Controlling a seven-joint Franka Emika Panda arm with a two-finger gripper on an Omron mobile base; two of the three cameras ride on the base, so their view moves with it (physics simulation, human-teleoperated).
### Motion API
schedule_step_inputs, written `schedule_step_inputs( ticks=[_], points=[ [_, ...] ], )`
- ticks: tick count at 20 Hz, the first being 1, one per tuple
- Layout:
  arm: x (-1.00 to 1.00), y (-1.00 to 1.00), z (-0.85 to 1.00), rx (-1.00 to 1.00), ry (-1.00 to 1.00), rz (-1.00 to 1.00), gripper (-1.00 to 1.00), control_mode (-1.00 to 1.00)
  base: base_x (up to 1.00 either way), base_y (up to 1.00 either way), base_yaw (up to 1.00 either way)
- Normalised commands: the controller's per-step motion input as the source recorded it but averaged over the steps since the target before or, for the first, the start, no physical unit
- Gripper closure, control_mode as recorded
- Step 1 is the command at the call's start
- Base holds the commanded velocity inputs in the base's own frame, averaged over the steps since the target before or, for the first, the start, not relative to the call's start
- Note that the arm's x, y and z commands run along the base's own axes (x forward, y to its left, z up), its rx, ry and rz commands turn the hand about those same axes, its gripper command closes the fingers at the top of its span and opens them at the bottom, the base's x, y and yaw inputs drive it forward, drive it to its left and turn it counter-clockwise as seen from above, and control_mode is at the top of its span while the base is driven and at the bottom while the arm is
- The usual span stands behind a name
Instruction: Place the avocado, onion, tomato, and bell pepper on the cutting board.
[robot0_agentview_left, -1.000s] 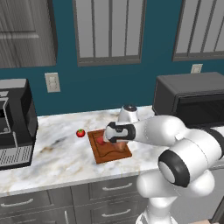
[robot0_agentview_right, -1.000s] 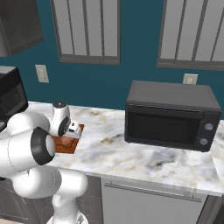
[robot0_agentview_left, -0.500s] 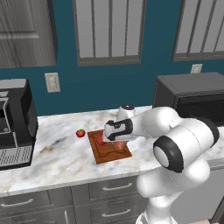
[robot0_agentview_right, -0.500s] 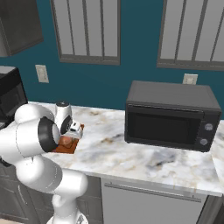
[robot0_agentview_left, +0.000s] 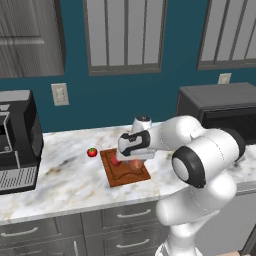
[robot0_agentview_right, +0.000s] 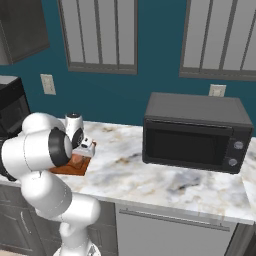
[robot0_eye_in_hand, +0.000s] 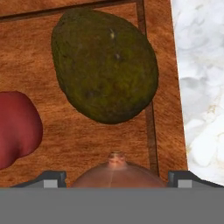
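the avocado (robot0_eye_in_hand: 105, 65), onion (robot0_eye_in_hand: 114, 174) and bell pepper (robot0_eye_in_hand: 15, 129) are set on the cutting board (robot0_agentview_left: 120, 175). the tomato (robot0_agentview_left: 92, 152) is left on the counter (robot0_agentview_left: 60, 185), just beside the board's left edge. a microwave (robot0_agentview_right: 195, 131) is placed well right of the board.

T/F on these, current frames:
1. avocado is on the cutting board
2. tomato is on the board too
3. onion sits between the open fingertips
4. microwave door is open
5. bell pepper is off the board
1. True. The avocado lies on the cutting board, overlapping its edge groove.
2. False. The tomato sits on the marble counter, left of the board in the left base view.
3. True. The onion sits on the board between the fingertips of the open gripper.
4. False. The microwave has its door shut.
5. False. The bell pepper rests on the board beside the avocado.
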Motion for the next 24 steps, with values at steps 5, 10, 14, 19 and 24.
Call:
schedule_step_inputs(
  ticks=[5,10,14,19,24],
  points=[
    [-0.02,0.0,0.0,0.0,0.0,0.0,-1.0,-1.0,0.0,0.0,0.0],
    [-0.02,0.0,0.0,0.0,0.0,0.0,-1.0,-1.0,0.0,0.0,0.0],
    [-0.11,0.0,0.07,0.0,-0.03,0.0,-1.0,-1.0,0.0,0.0,0.0],
    [-0.19,-0.05,0.29,0.0,-0.1,0.0,-1.0,-1.0,0.0,0.0,0.0],
    [-0.29,-0.02,0.42,0.0,-0.15,0.0,-1.0,-1.0,0.0,0.0,0.0]
  ],
)
